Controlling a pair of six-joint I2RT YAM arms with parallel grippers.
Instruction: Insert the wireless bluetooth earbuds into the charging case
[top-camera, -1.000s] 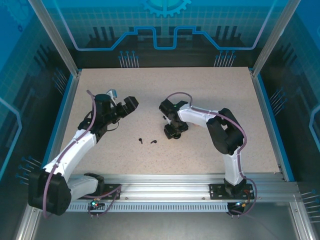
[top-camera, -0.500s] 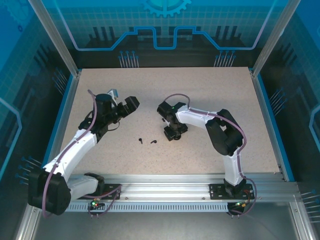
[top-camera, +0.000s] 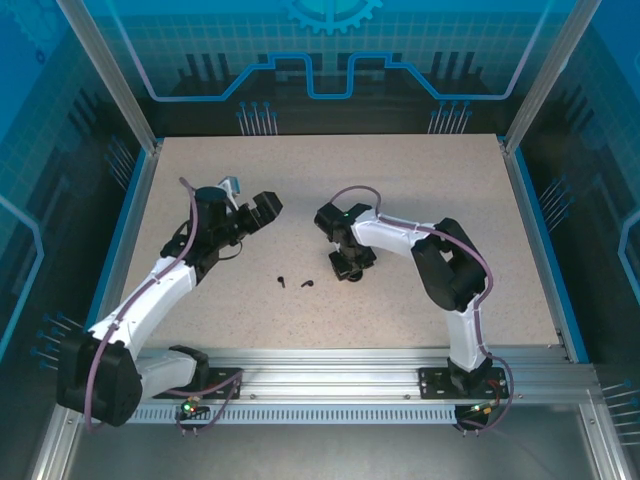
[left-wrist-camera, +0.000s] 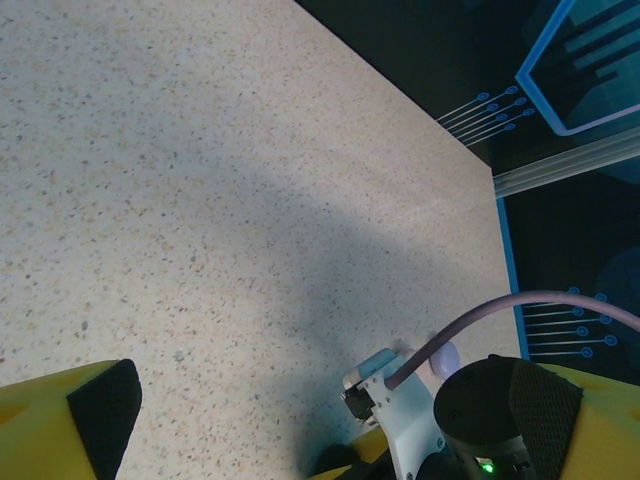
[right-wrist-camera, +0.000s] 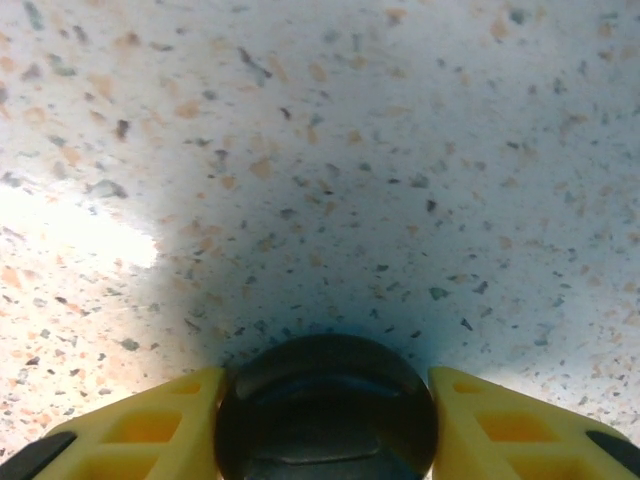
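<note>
Bench edge: aluminium rail across the bottom of the top view, both arm bases bolted to it.
First earbud: small, black and stemmed, lying loose on the table just left of the frame's centre.
Second earbud: same kind, just beside the first and to its right. Neither has been shifted over the last second.
Charging case: round, black, standing on the table right of the earbuds. In the right wrist view it is seen at the bottom centre, between the yellow fingers. Whether its lid is up cannot be told.
Right gripper: has been drawn in over the last second. Both fingers are now seen against the sides of the case, so it is taken as clamped on the case.
Left gripper: at upper left of the centre, jaws held wide apart, nothing between them. It has been nudged slightly up and right, well apart from the earbuds.
Meaning: the case is judged to be freshly secured. No earbud has been picked up or seated yet, so the task is at an early stage.
</note>
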